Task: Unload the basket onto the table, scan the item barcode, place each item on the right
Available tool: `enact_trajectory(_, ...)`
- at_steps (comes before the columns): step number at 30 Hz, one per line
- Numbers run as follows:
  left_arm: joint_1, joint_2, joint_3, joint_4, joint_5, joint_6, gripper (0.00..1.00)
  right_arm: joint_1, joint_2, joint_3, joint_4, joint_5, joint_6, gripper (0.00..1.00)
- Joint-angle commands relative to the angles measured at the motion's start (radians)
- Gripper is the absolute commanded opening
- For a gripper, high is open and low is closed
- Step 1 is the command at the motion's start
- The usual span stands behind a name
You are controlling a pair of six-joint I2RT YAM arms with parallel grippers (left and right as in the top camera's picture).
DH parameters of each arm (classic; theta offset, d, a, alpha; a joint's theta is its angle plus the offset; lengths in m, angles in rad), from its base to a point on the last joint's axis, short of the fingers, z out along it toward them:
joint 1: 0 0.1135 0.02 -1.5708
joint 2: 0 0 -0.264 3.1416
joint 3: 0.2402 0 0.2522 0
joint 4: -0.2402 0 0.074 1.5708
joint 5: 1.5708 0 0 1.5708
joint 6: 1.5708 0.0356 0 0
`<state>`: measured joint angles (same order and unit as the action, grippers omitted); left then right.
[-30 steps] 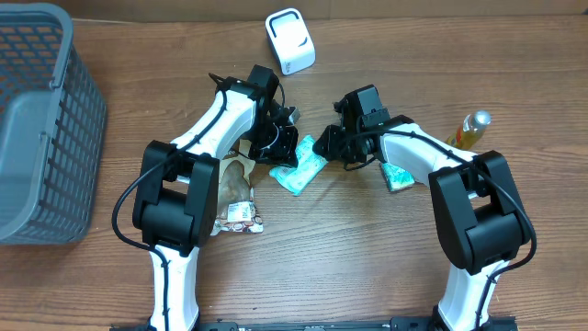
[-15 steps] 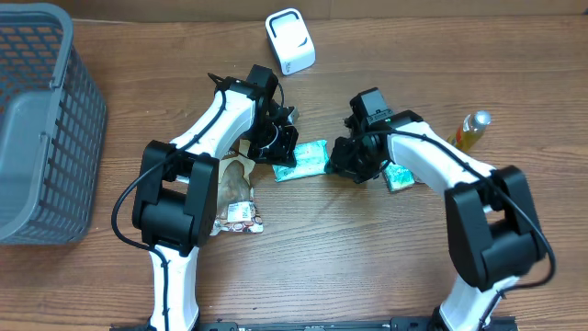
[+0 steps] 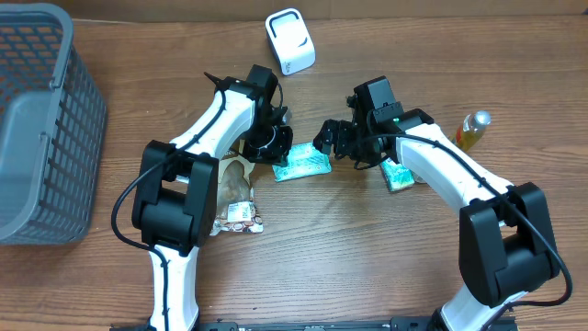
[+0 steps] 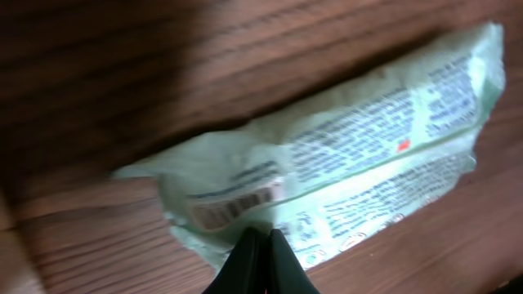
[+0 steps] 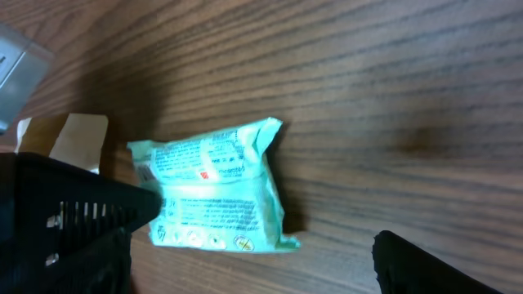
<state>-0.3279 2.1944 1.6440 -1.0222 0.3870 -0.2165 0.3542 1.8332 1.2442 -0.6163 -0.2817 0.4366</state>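
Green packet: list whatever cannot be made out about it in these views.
- Left wrist: barcode blurred, unreadable; unclear whether the shut left claw pinches the green packet or only touches it.
- Overhead: packet's left end hidden under the left claw; print too small.
- Right wrist: packet's left edge partly covered by the left claw, cut off by the frame.

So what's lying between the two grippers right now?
The green packet, in the overhead view: the left gripper pinches one end, and the open right gripper is by the other end.

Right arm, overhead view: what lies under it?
A green packet, only partly seen. The right arm covers the rest of it, so its label cannot be read.
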Motion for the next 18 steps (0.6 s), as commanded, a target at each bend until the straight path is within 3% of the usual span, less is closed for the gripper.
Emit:
enact_trajectory(1,0.045,0.008,0.055,-0.006,-0.037,-0.053,0.04,0.002,-0.020,0.000,0.008,0.035,-0.047,0.92)
enact_trajectory(9,0.092,0.009,0.118,-0.055,-0.004,-0.069,0.04,0.002,0.006,-0.013,0.013,0.034,-0.079,0.92)
enact_trajectory(18,0.056,0.010,0.110,-0.039,-0.108,-0.091,0.04,0.002,0.060,-0.013,0.018,0.012,-0.075,0.91)
